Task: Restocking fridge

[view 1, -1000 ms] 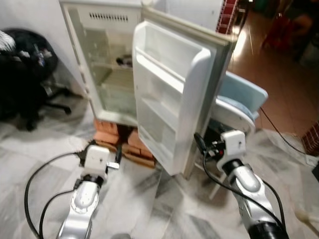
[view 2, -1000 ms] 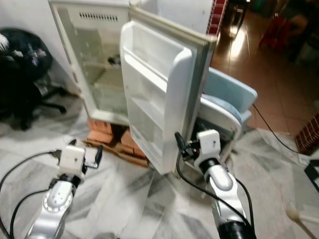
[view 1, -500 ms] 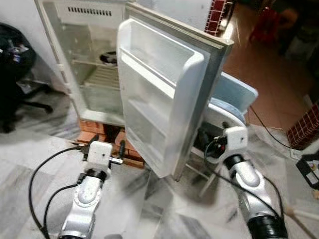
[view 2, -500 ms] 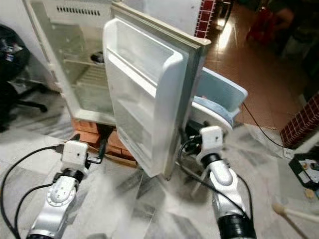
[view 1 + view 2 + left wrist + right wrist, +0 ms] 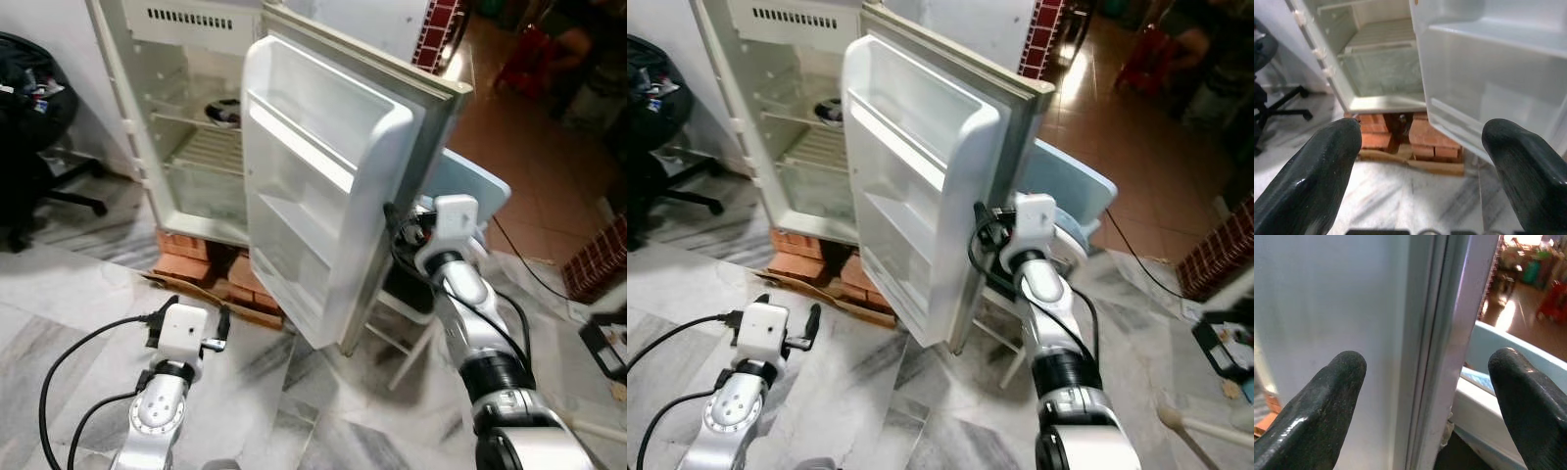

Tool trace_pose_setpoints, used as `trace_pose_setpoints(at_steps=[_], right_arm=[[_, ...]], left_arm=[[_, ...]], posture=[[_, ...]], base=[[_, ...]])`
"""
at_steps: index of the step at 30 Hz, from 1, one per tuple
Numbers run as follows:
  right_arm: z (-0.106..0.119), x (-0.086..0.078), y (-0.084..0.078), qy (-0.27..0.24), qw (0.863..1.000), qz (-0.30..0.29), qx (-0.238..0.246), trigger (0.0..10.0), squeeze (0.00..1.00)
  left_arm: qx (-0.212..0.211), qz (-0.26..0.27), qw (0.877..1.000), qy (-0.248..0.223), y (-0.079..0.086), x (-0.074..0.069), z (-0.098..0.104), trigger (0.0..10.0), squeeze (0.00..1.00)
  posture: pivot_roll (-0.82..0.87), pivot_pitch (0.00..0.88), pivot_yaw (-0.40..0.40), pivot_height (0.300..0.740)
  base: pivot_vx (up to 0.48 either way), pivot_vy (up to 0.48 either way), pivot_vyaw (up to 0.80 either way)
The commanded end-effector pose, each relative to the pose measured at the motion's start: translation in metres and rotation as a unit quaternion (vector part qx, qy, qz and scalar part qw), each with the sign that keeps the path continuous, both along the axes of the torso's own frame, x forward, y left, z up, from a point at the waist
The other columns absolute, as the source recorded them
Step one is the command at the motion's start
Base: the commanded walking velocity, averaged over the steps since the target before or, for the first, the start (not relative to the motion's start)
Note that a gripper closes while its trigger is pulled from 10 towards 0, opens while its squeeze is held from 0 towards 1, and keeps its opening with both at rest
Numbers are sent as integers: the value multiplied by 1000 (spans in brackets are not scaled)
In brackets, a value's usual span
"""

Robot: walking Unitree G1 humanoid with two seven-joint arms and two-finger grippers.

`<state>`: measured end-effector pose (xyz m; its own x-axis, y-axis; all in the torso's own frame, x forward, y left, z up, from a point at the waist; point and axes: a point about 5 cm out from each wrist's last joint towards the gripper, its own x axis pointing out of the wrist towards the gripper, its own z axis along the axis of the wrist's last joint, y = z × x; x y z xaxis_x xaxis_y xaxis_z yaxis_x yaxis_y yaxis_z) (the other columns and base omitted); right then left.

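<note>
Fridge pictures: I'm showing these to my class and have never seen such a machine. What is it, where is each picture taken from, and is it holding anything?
This is a walking humanoid robot with two silver arms, each ending in a gripper of two long black fingers. The two wide pictures come from the two eyes of one camera on its head, looking down and forward. They show a small white fridge standing on bricks, its door swung open and the door shelves bare.

The other two pictures come from cameras on the wrists, looking along the fingers. The left gripper hangs low over the marble floor, open and holding nothing. The right gripper is raised at the door's outer edge, fingers spread on either side of it, not closed on it. A pale blue chair stands behind the door.
</note>
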<state>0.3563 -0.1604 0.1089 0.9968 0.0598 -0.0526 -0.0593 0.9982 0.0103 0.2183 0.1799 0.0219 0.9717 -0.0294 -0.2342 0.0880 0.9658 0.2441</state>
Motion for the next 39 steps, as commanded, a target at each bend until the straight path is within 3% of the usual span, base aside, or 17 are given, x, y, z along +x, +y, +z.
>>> trace_pose_setpoints(at_steps=[1, 4, 7, 10, 11, 12, 13, 14, 15, 18, 23, 29, 32, 33, 35, 36, 39], right_arm=[[3, 7, -3, 16, 1000, -26, 4, 10000, 0], [6, 11, -3, 20, 999, -38, 9, 10000, 0], [10, 16, 3, 18, 998, -27, 60, 10000, 0], [22, 23, 21, -3, 994, 19, 104, 10000, 0], [31, 26, 35, -13, 984, 59, 167, 10000, 0], [47, 27, 57, -35, 959, 136, 247, 10000, 0], [47, 27, 57, -35, 959, 136, 247, 10000, 0], [55, 25, 68, -52, 945, 183, 267, 10000, 0], [68, 15, 86, -73, 908, 275, 307, 10000, 0], [76, -18, 107, -84, 834, 423, 343, 10000, 0], [60, -51, 103, -33, 774, 517, 365, 10000, 0], [23, -63, 81, 26, 806, 506, 306, 10000, 0], [0, -72, 61, 69, 849, 467, 237, 10000, 0], [-10, -71, 53, 79, 877, 427, 205, 10000, 0], [-14, -68, 44, 75, 901, 374, 206, 10000, 0], [-21, -63, 32, 71, 936, 294, 180, 10000, 0], [-25, -61, 24, 64, 953, 242, 171, 10000, 0]], left_arm=[[7, 1, 1000, -6, -1, 0, 5, 10000, 0], [7, 5, 1000, -3, 0, -4, 4, 10000, 0], [8, 5, 1000, 1, 1, -6, 2, 10000, 0], [8, -1, 1000, 4, -2, -7, 3, 10000, 0], [7, -6, 1000, 3, -4, -6, 4, 10000, 0], [7, -12, 1000, 1, -5, -5, 4, 10000, 0], [7, -12, 1000, 1, -5, -5, 4, 10000, 0], [6, -13, 1000, 2, -6, -5, 5, 10000, 0], [7, -14, 1000, 2, -6, -5, 5, 10000, 0], [6, -15, 1000, 4, -6, -6, 4, 10000, 0], [4, -17, 1000, 7, -7, -6, 3, 10000, 0], [4, -35, 999, 11, -12, -4, 2, 10000, 0], [9, -45, 999, 8, -13, -1, 4, 10000, 0], [9, -43, 999, 6, -12, 0, 5, 10000, 0], [8, -37, 999, 4, -10, 2, 6, 10000, 0], [8, -31, 999, 0, -9, 4, 8, 10000, 0], [9, -26, 1000, -3, -7, 6, 10, 10000, 0]], posture=[[126, 0, -95, 740], [137, 0, -100, 740], [136, 0, -100, 740], [136, 0, -96, 740], [134, 0, -94, 740], [135, 0, -94, 740], [135, 0, -94, 740], [135, 0, -94, 740], [133, 0, -95, 740], [134, 0, -98, 740], [130, 0, -95, 740], [117, 0, -86, 740], [110, 0, -79, 740], [110, 0, -79, 740], [110, 0, -78, 740], [109, 0, -77, 740], [109, 0, -75, 740]], base=[[0, 0, 0], [0, 0, 0], [0, 0, 0], [0, 0, 0], [0, 0, 0], [0, 0, 0], [0, 0, 0], [0, 0, 0], [0, 0, 0], [0, 0, 0], [0, 0, 0], [0, 0, 0], [0, 0, 0], [0, 0, 0], [0, 0, 0], [0, 0, 0], [0, 0, 0]])
